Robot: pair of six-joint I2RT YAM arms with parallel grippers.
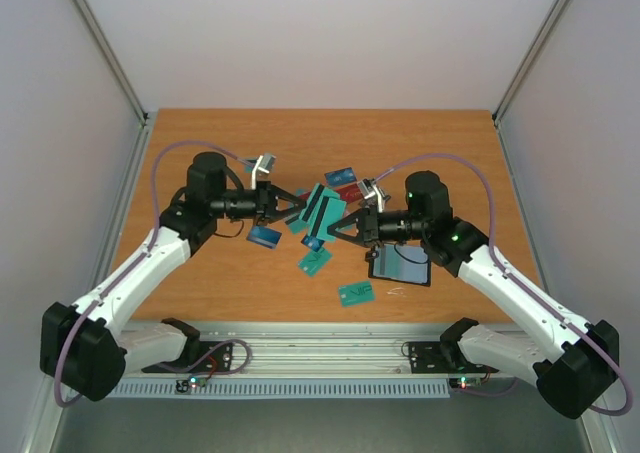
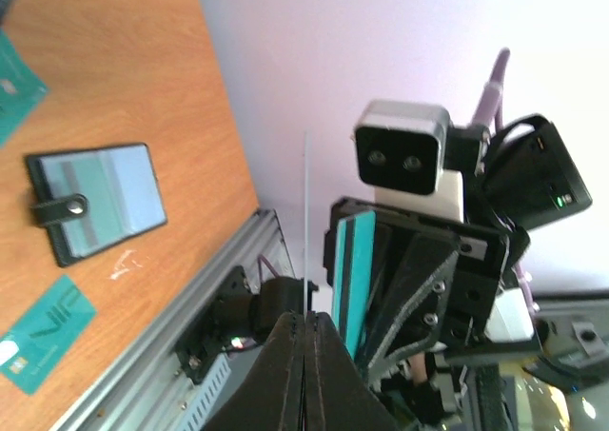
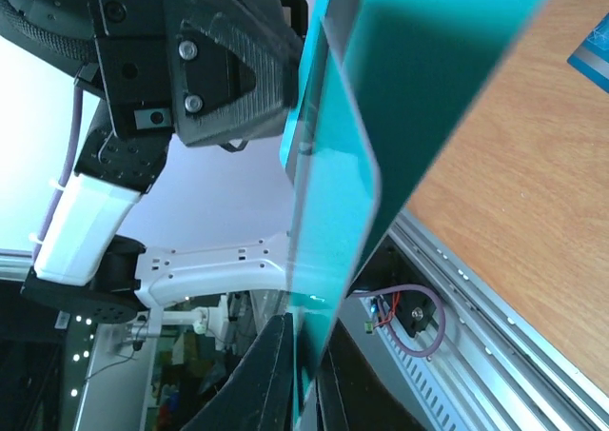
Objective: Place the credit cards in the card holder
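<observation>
above mid-table the left gripper (image 2: 306,319) is pinched shut on a teal card (image 2: 305,222) seen edge-on, the right gripper (image 3: 304,341) narrowly clamps a striped teal card (image 2: 354,269), the open card holder (image 2: 105,193) lies at 4 o'clock half under the right arm (image 1: 500,273), and loose cards (image 1: 315,262) lie at 6.

text: "VIP", large dark letters, reading uncertain | on: teal credit card (image 2: 43,345) lying flat on the surface (image 2: 124,69), seen from the left wrist | top view: "VIP" visible on the flat teal card | elsewhere: nothing legible

surface: wooden table (image 1: 430,143) | lying on it: open card holder (image 1: 400,265), teal cards (image 1: 356,294), blue card (image 1: 263,237)
</observation>
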